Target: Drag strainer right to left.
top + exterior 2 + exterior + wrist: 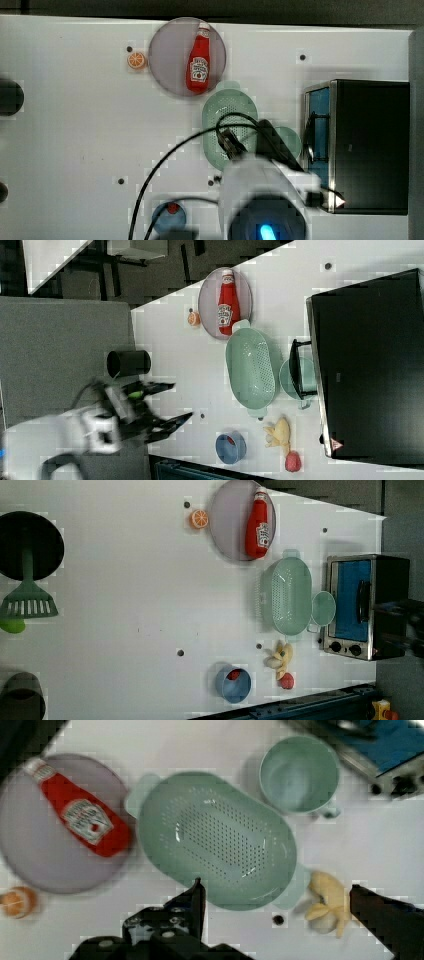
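The strainer is a pale mint-green oval colander with rows of small holes and a tab at each end. It rests on the white table, between a grey plate and a round mint-green cup. The strainer lies in the right half of the left view, and the strainer sits near the middle of the right view. My gripper hangs open above the strainer's near rim with nothing between its fingers. In the right view the gripper is well above the table. In the top view my arm covers part of the strainer.
A ketchup bottle lies on the grey plate, with an orange slice beside it. A toaster oven stands just beyond the cup. A banana, a red fruit and a blue bowl sit near the table edge. A green spatula lies far off.
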### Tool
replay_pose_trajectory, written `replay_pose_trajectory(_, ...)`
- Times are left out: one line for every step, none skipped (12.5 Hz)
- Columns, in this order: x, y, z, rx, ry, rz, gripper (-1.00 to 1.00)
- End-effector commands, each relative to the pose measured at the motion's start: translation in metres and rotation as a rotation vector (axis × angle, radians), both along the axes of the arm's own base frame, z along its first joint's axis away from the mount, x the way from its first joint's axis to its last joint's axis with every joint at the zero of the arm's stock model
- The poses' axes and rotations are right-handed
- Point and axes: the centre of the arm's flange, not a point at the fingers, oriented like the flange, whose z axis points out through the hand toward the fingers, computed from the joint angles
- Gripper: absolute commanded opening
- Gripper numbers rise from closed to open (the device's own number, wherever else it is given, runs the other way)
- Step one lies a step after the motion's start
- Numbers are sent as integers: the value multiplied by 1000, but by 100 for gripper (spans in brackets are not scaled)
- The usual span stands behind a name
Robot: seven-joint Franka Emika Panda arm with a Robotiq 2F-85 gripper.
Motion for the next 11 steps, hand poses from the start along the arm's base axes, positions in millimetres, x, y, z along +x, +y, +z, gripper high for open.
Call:
replay_pose_trajectory(-4, 10, -111, 29, 109, -187, 100)
replay_pose_trajectory(1, 14, -134, 28, 102, -260, 100)
replay_pose_trajectory(10, 20, -153, 27, 97, -315, 100)
replay_pose_trajectory(20, 25, -171, 27, 91, -349, 100)
replay_pose_trajectory(29, 31, -189, 29, 86, -372, 100)
replay_pose_trajectory(35, 35, -208, 31, 86, -399, 100)
replay_pose_trajectory(38, 38, -228, 35, 82, -430, 100)
replay_pose_trajectory(41, 41, -247, 42, 70, -461, 100)
replay_pose_trajectory(43, 44, -264, 51, 52, -484, 100)
replay_pose_trajectory(44, 46, -281, 59, 40, -495, 100)
replay_pose_trajectory(44, 48, -296, 63, 35, -503, 100)
